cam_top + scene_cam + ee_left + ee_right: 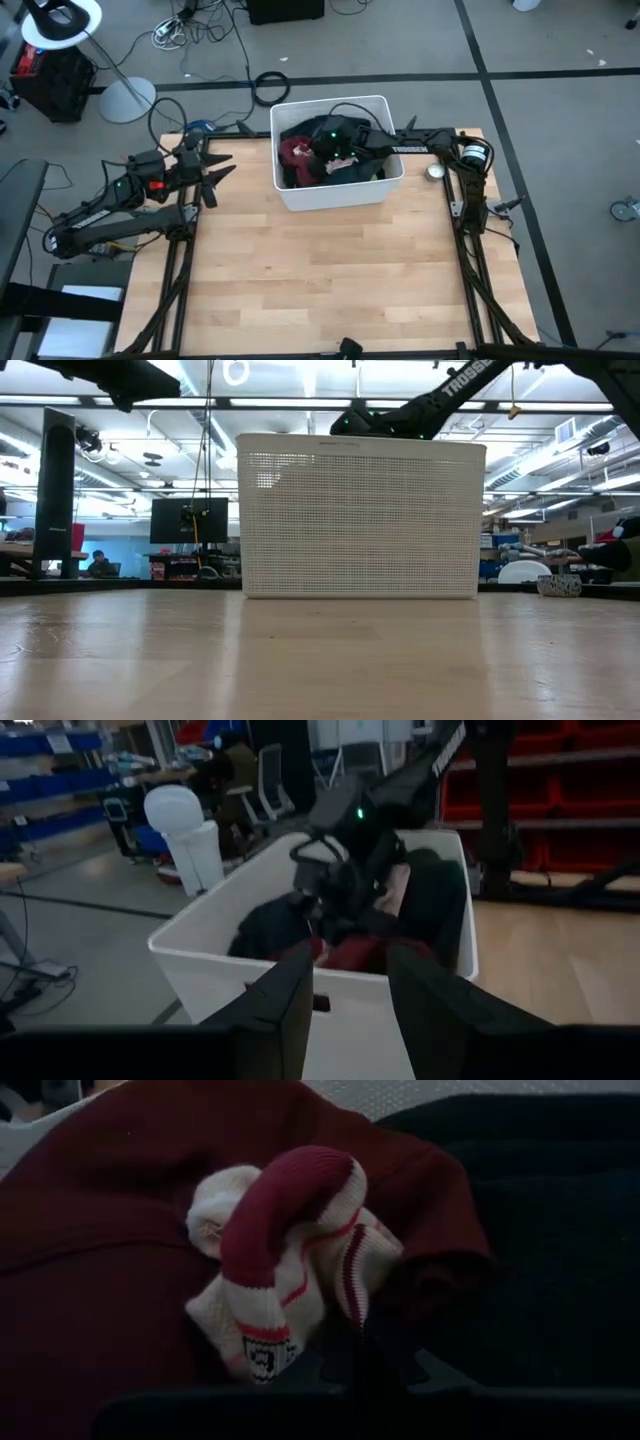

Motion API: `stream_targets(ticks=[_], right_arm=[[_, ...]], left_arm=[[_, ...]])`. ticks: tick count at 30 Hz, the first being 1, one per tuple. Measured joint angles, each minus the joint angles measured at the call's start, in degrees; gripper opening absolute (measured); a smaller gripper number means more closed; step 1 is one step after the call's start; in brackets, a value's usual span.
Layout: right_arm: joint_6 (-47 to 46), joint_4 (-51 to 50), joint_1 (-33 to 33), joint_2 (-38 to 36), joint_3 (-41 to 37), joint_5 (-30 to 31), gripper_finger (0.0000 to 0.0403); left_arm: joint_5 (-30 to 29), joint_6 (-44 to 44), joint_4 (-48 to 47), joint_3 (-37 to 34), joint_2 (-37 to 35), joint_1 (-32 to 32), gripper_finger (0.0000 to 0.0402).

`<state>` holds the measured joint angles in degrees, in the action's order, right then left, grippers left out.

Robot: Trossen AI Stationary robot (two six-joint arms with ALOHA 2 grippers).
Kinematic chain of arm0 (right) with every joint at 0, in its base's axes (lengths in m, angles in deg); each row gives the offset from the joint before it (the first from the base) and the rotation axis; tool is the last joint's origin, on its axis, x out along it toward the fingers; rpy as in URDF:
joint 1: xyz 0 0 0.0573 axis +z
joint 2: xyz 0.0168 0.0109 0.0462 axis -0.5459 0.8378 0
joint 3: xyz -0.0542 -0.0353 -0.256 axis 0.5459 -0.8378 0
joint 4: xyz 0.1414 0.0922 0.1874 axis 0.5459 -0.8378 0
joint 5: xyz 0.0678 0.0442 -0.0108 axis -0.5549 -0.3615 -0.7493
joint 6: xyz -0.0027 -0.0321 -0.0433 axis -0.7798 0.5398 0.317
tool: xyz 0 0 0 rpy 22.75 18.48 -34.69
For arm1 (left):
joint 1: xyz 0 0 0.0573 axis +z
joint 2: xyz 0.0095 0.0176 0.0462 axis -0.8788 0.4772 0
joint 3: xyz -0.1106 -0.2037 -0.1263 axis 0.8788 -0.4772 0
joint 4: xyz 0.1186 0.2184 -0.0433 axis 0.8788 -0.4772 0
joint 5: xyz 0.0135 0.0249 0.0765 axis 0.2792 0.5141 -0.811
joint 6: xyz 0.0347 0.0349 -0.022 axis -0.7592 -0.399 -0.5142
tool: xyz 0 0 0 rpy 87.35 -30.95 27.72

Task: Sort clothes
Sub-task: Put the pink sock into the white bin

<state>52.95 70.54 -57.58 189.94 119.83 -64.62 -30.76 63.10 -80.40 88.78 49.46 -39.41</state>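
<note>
A white bin (340, 195) stands at the table's far middle and holds the clothes: a maroon garment (110, 1250), a dark navy one (560, 1230), and a small white sock with maroon stripes (285, 1260) lying on the maroon one. My right gripper (328, 150) reaches into the bin from the table's right. Its fingers (366, 1360) look shut, down at the seam between the sock and the dark cloth. My left gripper (215, 172) is open and empty above the table, left of the bin. The low view shows only the wall of the bin, not the clothes inside. My right gripper has its shut fingertips low among the clothes, next to the sock's lower edge (300, 1355) and the dark cloth (430, 1295). I cannot tell whether they touch or hold either one; the fingers themselves hide the spot.
A small round metal piece (435, 171) lies on the table right of the bin. The wooden table top (320, 280) stretches from the bin toward the near edge. Frame rails run along both sides of the table.
</note>
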Motion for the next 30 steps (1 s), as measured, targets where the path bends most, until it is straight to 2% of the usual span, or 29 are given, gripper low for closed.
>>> stream_targets(ticks=[6,11,16,20,25,30], right_arm=[[5.56,-1.04,0.03,-4.79,1.4,1.34,0.0013],[10.22,-2.69,-0.12,-13.81,3.16,5.27,0.0022],[11.08,-14.47,0.0,-19.74,2.97,6.58,0.0039],[9.61,-22.02,0.22,-24.48,3.1,7.28,0.0073],[4.37,-22.58,1.35,-29.15,3.17,6.84,0.0129],[3.32,-23.44,3.39,-32.24,3.28,6.54,0.0171]], left_arm=[[-0.05,0.0,2.95,0.02,0.0,0.0,0.0137],[-0.22,0.0,5.34,0.02,0.0,0.0,0.0137],[-0.03,0.0,6.67,0.02,0.0,0.0,0.0137],[0.4,0.0,6.6,0.02,0.0,-0.02,0.0137],[0.68,0.02,7.07,0.02,0.02,-0.01,0.0137],[0.83,0.02,7.92,0.04,0.0,0.0,0.0137]])
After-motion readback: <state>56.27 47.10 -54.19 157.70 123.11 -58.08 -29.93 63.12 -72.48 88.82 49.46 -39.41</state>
